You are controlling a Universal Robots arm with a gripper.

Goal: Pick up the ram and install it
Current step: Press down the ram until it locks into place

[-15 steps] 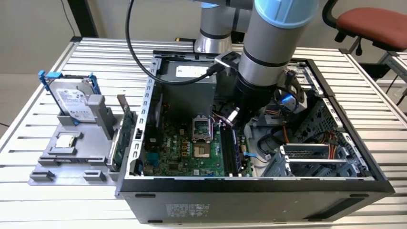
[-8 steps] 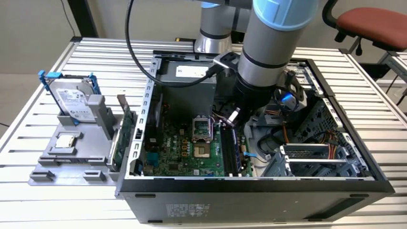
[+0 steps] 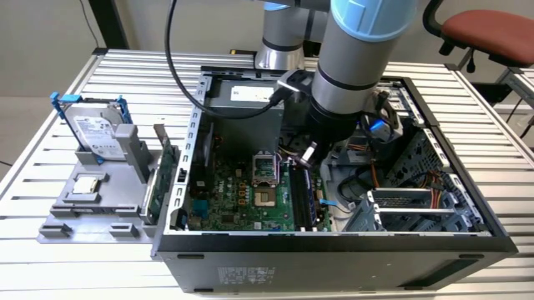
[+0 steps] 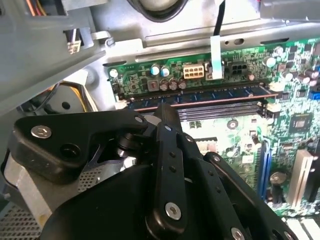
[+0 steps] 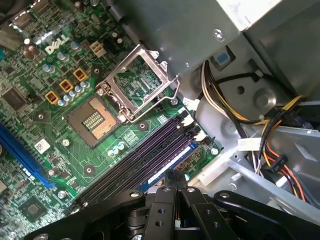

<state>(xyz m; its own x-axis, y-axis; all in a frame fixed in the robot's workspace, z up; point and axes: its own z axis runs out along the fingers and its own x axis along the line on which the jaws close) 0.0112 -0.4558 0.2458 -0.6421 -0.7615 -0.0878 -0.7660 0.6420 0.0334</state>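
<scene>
Judging by the scene, the install step is in hand: the ram (image 5: pixel 167 162) is seen lying in its slot (image 4: pixel 220 107), just under the tool (image 5: pixel 175 181). The tool is closed, its tips touching the ram. A firm, straight push is called for.

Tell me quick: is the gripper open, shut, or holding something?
Gripper: shut, its tips down on the ram over the motherboard; whether it grips the ram or only presses it cannot be told.
</scene>
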